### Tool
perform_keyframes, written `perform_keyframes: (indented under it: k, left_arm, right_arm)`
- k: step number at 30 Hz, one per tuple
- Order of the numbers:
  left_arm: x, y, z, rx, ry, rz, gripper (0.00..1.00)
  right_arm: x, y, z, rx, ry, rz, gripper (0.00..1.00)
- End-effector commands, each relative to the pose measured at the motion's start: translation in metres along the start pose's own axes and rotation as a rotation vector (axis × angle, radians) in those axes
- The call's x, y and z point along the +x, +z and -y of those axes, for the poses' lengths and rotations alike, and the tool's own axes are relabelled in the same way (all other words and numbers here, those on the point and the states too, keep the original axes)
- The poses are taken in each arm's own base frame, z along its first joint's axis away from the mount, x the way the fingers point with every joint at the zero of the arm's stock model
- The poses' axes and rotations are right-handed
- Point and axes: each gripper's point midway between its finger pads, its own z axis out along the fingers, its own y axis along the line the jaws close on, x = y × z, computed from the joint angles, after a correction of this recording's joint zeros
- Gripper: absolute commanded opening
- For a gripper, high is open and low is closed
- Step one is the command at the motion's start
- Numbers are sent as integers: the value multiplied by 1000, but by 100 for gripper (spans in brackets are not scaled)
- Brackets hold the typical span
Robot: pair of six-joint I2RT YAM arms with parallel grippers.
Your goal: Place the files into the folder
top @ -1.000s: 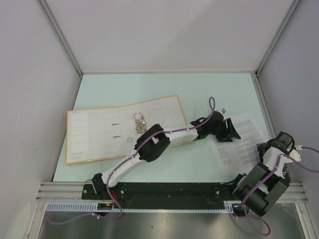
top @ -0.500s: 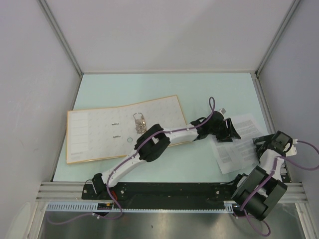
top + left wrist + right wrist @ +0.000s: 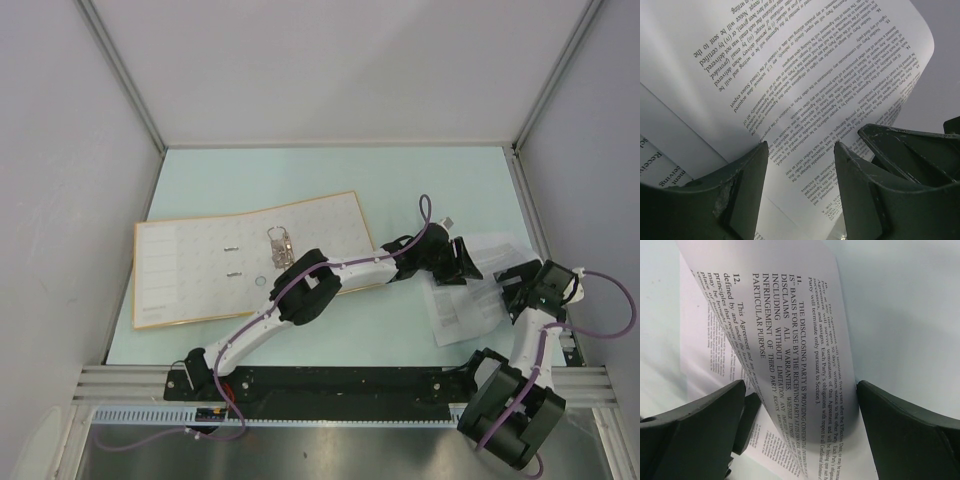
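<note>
While folder (image 3: 250,258) lies open on counter (image 3: 330,170), left side, no sheets in it, files (image 3: 462,312) sit well apart at right, top sheet bowed up. Both released: left hand (image 3: 464,262) parted beside sheet; right hand (image 3: 515,287) spread wide, straddling it. Filing all ahead.

Setting: robotics lab test cell. Evidence: pale green surface (image 3: 330,170); grey panel walls (image 3: 330,60) enclosing it; aluminium rail (image 3: 130,382) along its near edge.

The files (image 3: 462,308) are white with dense black printed text. The folder (image 3: 200,270) has a cream, dot-patterned interior and an orange-yellow border. The table (image 3: 300,170) is pale mint. My left arm (image 3: 250,335) is white with black joints and a purple cable (image 3: 425,212). My fingers (image 3: 740,200) are black.
</note>
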Motion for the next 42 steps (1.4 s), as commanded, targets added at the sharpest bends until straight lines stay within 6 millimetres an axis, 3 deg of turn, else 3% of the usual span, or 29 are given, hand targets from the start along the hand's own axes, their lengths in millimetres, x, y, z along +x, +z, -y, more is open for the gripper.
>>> perform_keyframes:
  k: [1,9,22,30,42]
  left_arm:
    - [4,3,-6,-25,7,-15,62]
    - [6,3,-7,-22,7,-27,62]
    - [5,1,-3,-10,6,-33,62]
    - [7,2,-6,-14,7,-43,62]
    - [5,2,-2,0,10,-38,63]
  right_arm:
    - [-12,-7,-28,-117,-36,15,100]
    - [-42,-7,-27,-149,-34,105,100]
    - [-64,-6,-29,-231,-98,175,100]
    - [-61,4,-21,-270,-41,132,100]
    - [-48,-5,-42,-403,-43,96,100]
